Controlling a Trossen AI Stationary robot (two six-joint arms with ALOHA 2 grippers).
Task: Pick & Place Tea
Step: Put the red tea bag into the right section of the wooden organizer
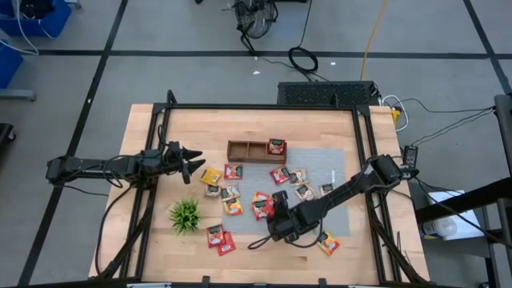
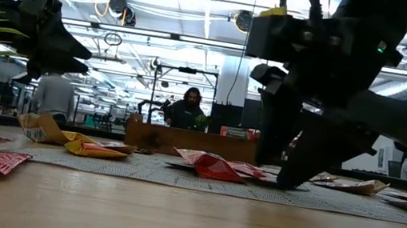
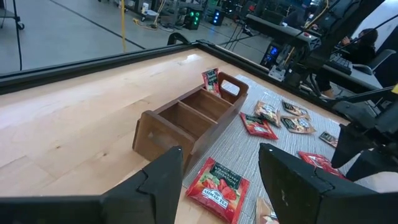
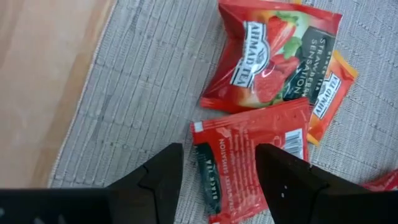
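Currently R arm is lower: right gripper [image 4: 214, 180] hangs low over the grey mat [image 4: 143, 81] mid-desk, fingers apart, empty, straddling a red tea packet [image 4: 249, 155]; packet's long axis runs fwd between them. Left gripper [image 1: 192, 162] waits near desk's left edge, fingers apart.

Left pincer [image 1: 194, 163] hangs open and level; right pincer [image 1: 279, 210] points down, jaws apart.

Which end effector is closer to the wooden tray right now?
Left. The left end effector hovers open just beside the wooden tray, off its short end. The right end effector is farther away, open and low over red tea packets on the grey mat.
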